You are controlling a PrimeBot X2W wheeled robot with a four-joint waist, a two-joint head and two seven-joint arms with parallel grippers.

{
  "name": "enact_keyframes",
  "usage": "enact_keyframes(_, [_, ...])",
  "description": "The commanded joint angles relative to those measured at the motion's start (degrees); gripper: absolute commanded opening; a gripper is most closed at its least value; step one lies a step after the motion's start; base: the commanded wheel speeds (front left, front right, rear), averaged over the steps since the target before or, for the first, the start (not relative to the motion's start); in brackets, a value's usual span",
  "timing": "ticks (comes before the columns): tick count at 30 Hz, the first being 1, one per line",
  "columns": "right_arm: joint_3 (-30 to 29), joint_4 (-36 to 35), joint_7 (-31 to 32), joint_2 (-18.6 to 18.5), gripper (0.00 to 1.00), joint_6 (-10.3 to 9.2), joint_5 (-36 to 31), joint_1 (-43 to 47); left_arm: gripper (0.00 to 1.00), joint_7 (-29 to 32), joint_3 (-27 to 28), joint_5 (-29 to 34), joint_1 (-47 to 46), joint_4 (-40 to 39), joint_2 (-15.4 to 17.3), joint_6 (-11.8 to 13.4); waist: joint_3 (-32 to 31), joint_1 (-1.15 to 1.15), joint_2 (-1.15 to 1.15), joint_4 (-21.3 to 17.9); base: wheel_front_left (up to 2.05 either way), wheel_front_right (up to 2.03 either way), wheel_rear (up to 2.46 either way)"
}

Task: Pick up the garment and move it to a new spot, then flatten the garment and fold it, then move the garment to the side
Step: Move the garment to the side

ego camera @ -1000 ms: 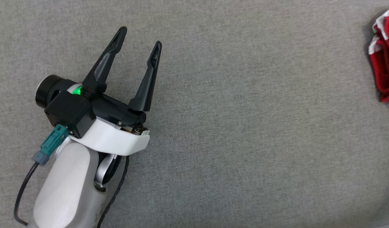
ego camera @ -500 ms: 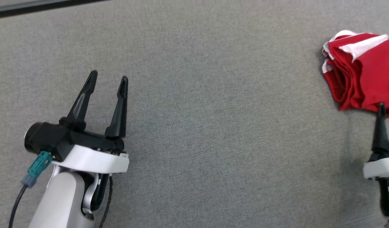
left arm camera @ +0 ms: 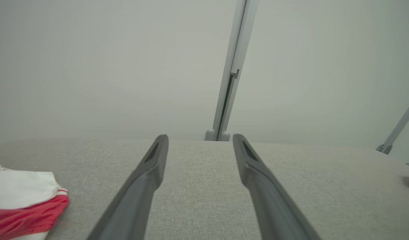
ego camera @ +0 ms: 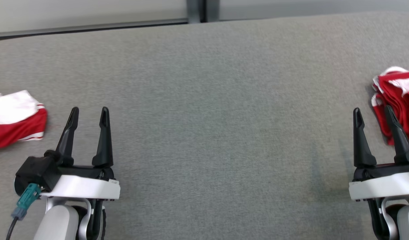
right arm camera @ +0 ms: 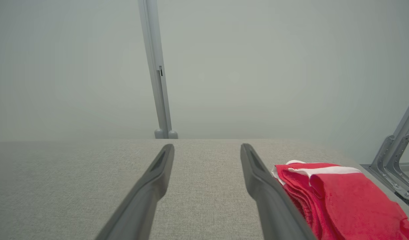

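The right gripper and left gripper both hold their dark fingers spread and empty over the grey fabric tabletop. Just outside the right fingers lies the folded red, white-trimmed garment, seemingly already set aside. Its long axis runs along them, white end pointing ahead.

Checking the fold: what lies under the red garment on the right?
The folded red garment rests on the grey fabric surface. Its stacked layers show at the edge; anything beneath them is covered.
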Motion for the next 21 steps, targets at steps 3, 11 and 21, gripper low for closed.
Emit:
enact_keyframes(3, [0.1,-2.0,1.7,0.0,1.0,-0.13,-0.4,2.3,1.0,-0.5,1.0,-0.6,1.9,0.7,0.2,0.5,-3.7,0.0,0.0,3.8,0.0,0.0,0.0])
enact_keyframes(11, [0.1,-5.2,4.8,0.5,1.0,-0.13,0.1,9.4,1.0,-0.3,0.0,-0.3,6.9,2.9,0.4,0.8,-11.0,0.0,0.0,5.2,0.0,0.0,0.0])
enact_keyframes(21, [-0.1,-8.8,7.8,0.9,1.0,-0.12,1.0,16.4,1.0,1.5,-1.4,-0.1,11.1,3.2,1.2,1.5,-17.0,0.0,0.0,5.1,0.0,0.0,0.0])
